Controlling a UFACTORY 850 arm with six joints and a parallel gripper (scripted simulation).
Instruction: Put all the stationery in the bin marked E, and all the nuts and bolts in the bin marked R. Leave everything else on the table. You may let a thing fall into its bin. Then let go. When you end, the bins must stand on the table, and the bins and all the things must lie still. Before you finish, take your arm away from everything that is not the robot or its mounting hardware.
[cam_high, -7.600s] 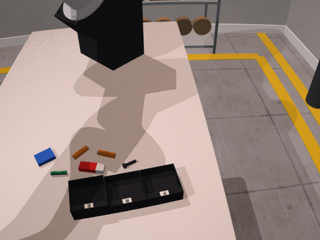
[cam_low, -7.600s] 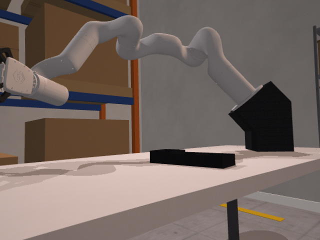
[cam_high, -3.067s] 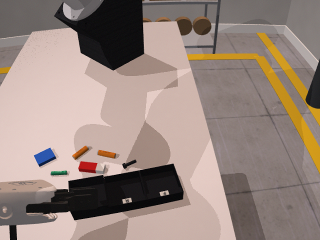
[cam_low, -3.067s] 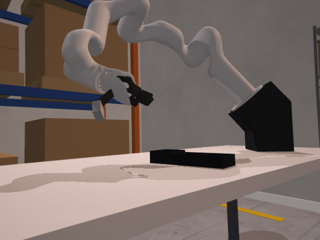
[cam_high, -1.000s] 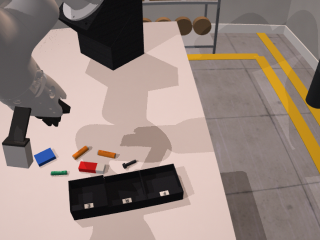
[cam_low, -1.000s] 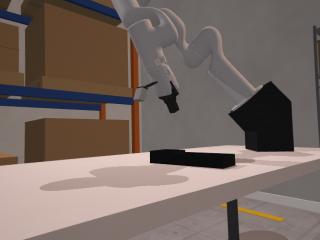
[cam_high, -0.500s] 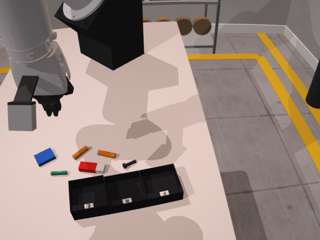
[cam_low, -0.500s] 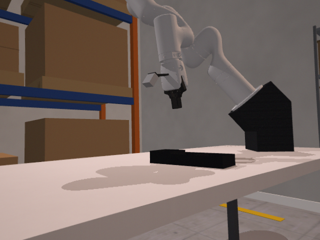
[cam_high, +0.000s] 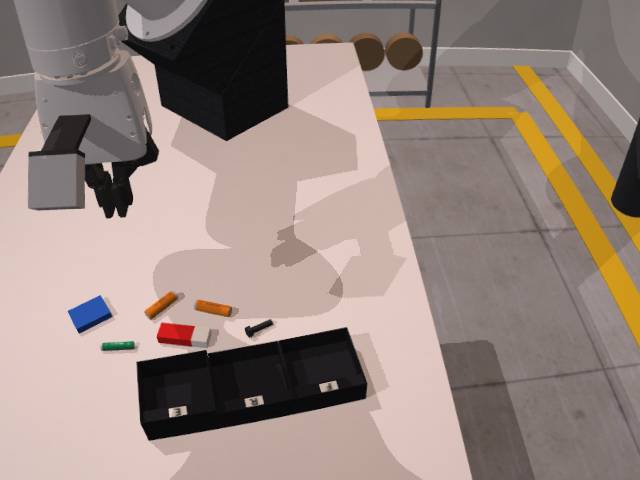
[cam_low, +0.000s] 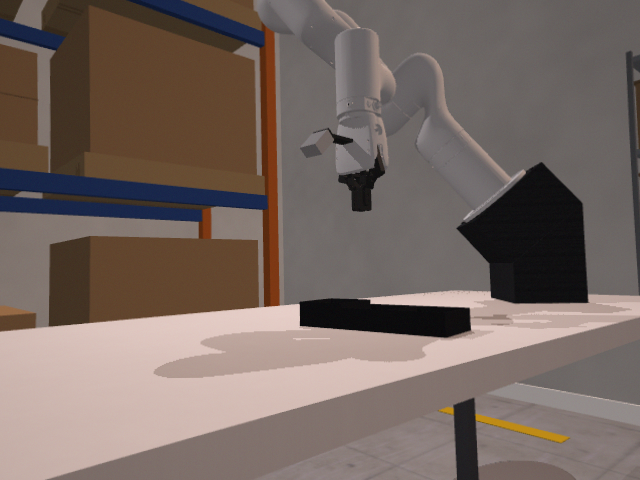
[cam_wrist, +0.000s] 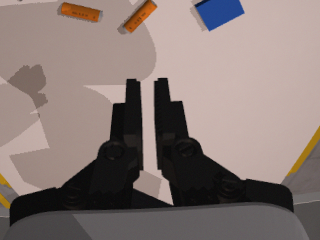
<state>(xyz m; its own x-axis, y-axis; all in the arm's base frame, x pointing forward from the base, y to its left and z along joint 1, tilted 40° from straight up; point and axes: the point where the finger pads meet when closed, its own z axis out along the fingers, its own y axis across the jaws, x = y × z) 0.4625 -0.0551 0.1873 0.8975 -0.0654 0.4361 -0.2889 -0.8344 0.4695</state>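
Note:
My gripper (cam_high: 115, 210) (cam_low: 361, 207) (cam_wrist: 147, 98) is partly open and empty, high above the table, behind the small things. A red and white eraser (cam_high: 177, 334) lies behind bin E (cam_high: 175, 426). A dark bolt (cam_high: 258, 328) lies behind bin R (cam_high: 254, 412). Two orange cylinders, one slanted (cam_high: 161, 304) (cam_wrist: 140, 16) and one flatter across (cam_high: 212, 307) (cam_wrist: 80, 12), look like batteries. A small green cylinder (cam_high: 117, 345) lies left of the eraser. A blue block (cam_high: 89, 313) (cam_wrist: 220, 12) lies farther left. No things show in the dark bins.
A third bin (cam_high: 330, 396) adjoins bin R on the right; the row of bins (cam_low: 382, 317) stands on the table. The black arm base (cam_high: 222, 87) (cam_low: 542, 248) stands at the back. The table's right edge drops to the floor.

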